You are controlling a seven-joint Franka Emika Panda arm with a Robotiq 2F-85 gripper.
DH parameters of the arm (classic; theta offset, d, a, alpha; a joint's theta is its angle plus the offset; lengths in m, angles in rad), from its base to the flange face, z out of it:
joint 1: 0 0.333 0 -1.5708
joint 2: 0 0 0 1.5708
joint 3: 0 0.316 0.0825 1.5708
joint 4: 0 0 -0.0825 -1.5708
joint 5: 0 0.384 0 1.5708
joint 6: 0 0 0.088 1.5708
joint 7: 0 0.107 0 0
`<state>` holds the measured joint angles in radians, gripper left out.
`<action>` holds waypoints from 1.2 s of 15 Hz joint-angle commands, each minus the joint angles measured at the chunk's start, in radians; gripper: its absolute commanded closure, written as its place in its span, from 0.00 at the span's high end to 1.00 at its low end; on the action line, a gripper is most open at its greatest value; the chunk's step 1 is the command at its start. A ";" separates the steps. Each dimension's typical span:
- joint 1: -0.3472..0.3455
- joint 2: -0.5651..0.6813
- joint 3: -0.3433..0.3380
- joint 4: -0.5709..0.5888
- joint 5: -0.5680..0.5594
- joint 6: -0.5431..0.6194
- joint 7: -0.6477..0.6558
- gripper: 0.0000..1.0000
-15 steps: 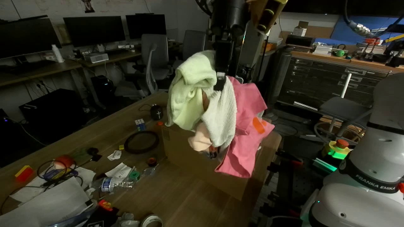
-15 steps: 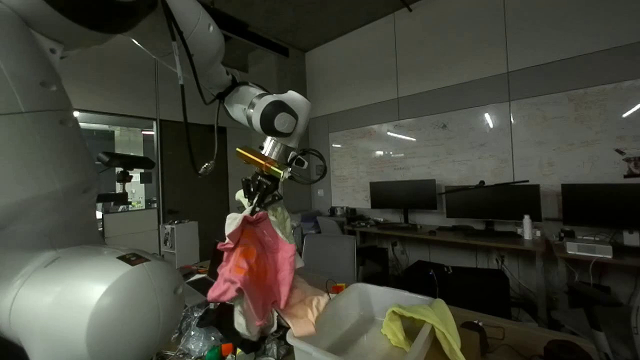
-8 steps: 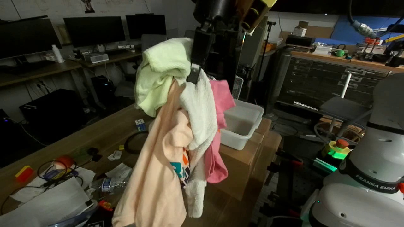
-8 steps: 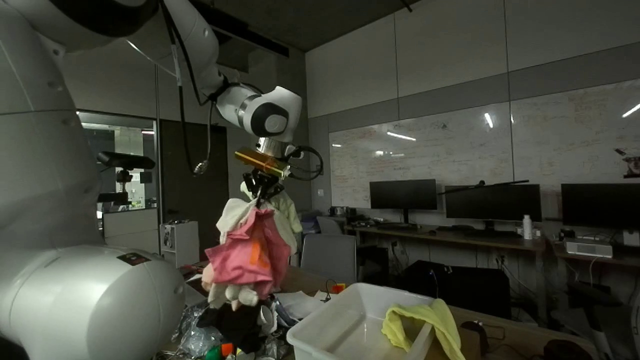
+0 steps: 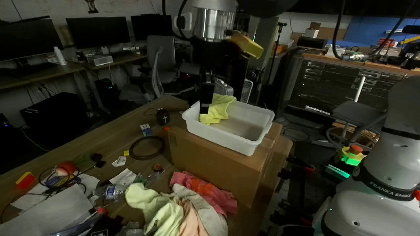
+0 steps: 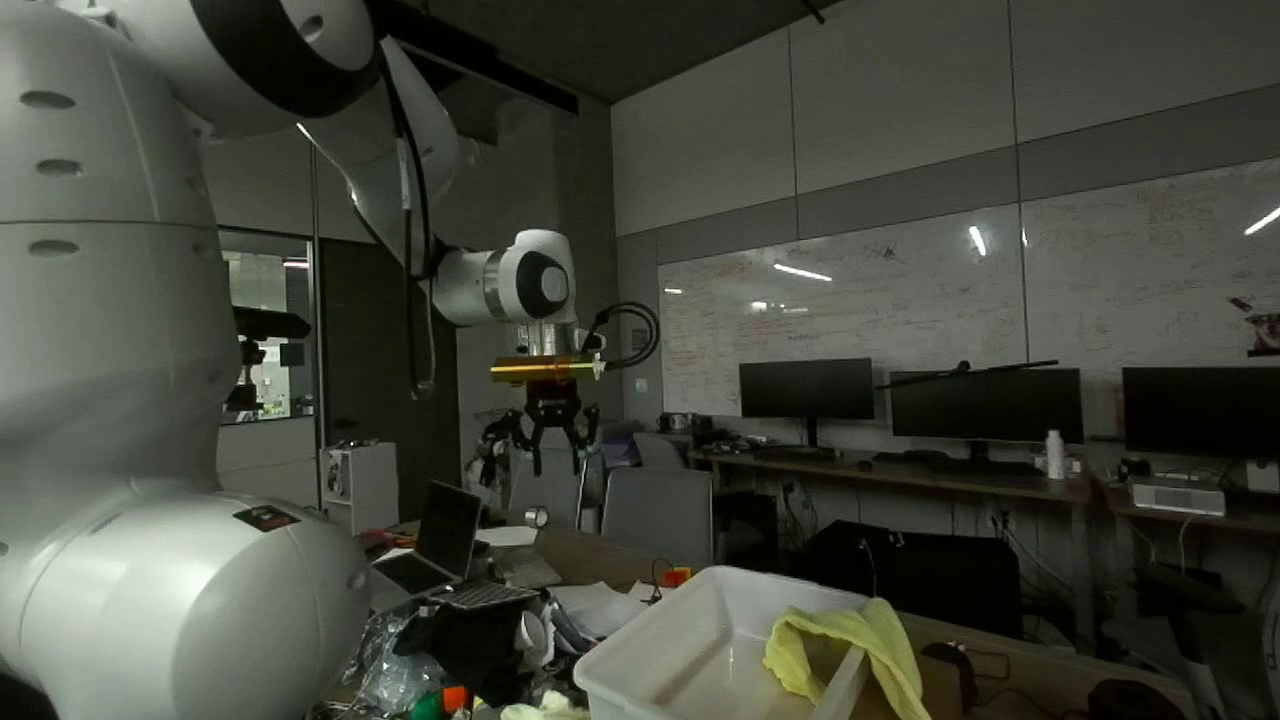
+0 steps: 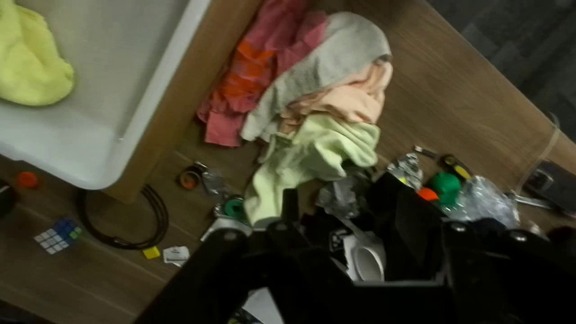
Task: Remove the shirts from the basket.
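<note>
The white basket (image 5: 223, 139) stands on a cardboard box, and a yellow shirt (image 6: 880, 650) drapes over its rim, partly inside. On the table beside the box lies a heap: a pink shirt (image 7: 252, 72) with orange print, a grey-white one (image 7: 342, 45), a peach one (image 7: 346, 101) and a pale green one (image 7: 310, 153). My gripper (image 6: 560, 465) hangs in the air above the table, jaws apart and nothing between them. In the wrist view the heap lies just beyond the gripper (image 7: 348, 207). The heap is mostly hidden behind the basket in an exterior view.
Clutter covers the table near the heap: a plastic bottle (image 5: 113, 191), a white cup (image 7: 369, 263), crumpled clear plastic (image 7: 486, 202) and papers. A laptop (image 6: 450, 530) sits farther back. Beside the cardboard box (image 5: 213, 164) lie a cable coil (image 5: 147, 148) and a puzzle cube (image 5: 145, 129).
The jaws have opened and let go of the bundle of shirts, which has dropped onto the table beside the box. My hand has turned and come lower. The yellow shirt has not moved.
</note>
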<state>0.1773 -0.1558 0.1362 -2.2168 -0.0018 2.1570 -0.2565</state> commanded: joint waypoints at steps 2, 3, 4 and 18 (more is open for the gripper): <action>-0.057 -0.011 0.001 -0.067 -0.282 0.095 0.197 0.99; -0.076 -0.020 -0.010 -0.085 -0.325 0.106 0.246 1.00; -0.096 -0.024 -0.021 -0.099 -0.362 0.118 0.290 1.00; -0.273 0.137 -0.206 -0.148 -0.399 0.534 0.281 1.00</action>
<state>-0.0945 -0.0806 -0.0521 -2.3923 -0.4659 2.6023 0.1033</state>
